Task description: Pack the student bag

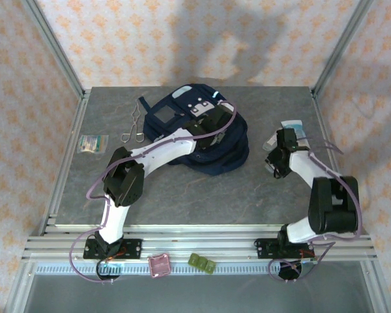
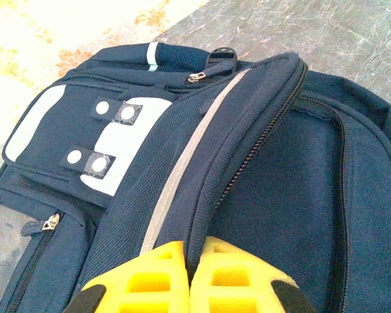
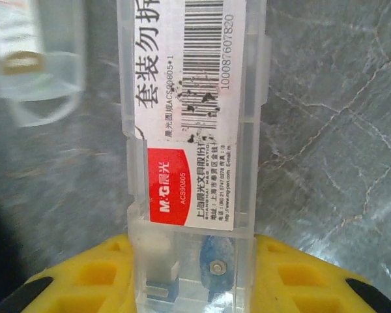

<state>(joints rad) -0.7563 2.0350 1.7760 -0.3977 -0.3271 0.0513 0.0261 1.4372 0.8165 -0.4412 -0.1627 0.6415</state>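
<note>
Peach flowered wallpaper and an aluminium frame close in a grey, stone-patterned table (image 1: 215, 189). The student bag (image 1: 231, 153) lies at the far middle of it, navy, with a light-grey stripe (image 2: 182, 169) and a white-grey front patch (image 2: 39, 124) carrying tabs with round studs; I can read no writing on it. The left gripper (image 2: 190, 251) is over the bag, its yellow fingers (image 2: 150, 280) pressed together with the bag's zipped edge pinched between them.

On the right side of the table, the right gripper (image 3: 192, 244) has a clear plastic case (image 3: 192, 130) between its fingers (image 3: 293, 274), which sit flush against both sides. The case's label shows a red panel reading "M&G" with "ACS90805", large Chinese characters, and a barcode numbered "100087607820". Inside the case are a white block and a blue part with a small screw. A second clear container (image 3: 36, 72) lies blurred just beside it.

Left of the bag lie a metal tongs-like tool (image 1: 133, 127) and a small packet (image 1: 92, 143). A pink tray (image 1: 159, 265) and a green piece (image 1: 202, 263) sit on the front rail.
</note>
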